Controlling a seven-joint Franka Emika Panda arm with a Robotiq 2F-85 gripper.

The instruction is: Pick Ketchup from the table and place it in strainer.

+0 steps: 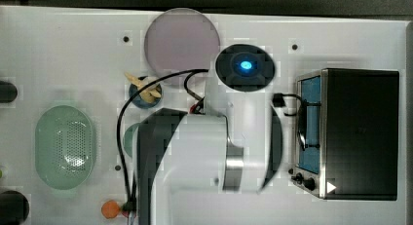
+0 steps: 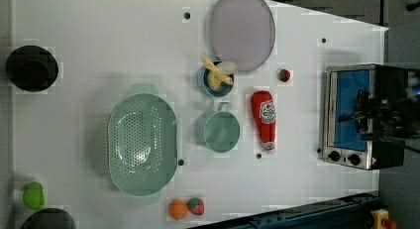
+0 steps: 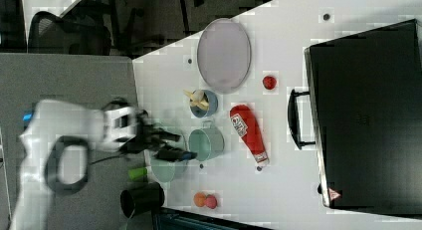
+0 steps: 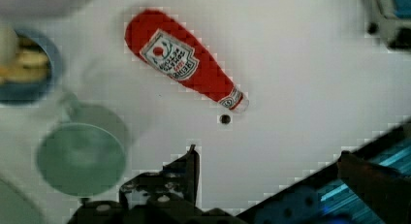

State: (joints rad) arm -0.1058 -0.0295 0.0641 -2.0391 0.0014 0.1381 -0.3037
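ketchup point(image 2: 264, 120) lies flat on the table beside the teal cup point(image 2: 221, 132), apart from the strainer point(image 2: 142, 143). gripper point(image 3: 171, 145) released, empty. drop onto the bottle's middle, fingers across its width.

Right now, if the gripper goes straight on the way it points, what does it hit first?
Probably the bare white table, just off the pale cap end of the red squeeze Ketchup bottle. The open gripper seems aimed beside it, but depth is unclear.

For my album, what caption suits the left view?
Ketchup lies on the white table, teal cup between it and the empty strainer.
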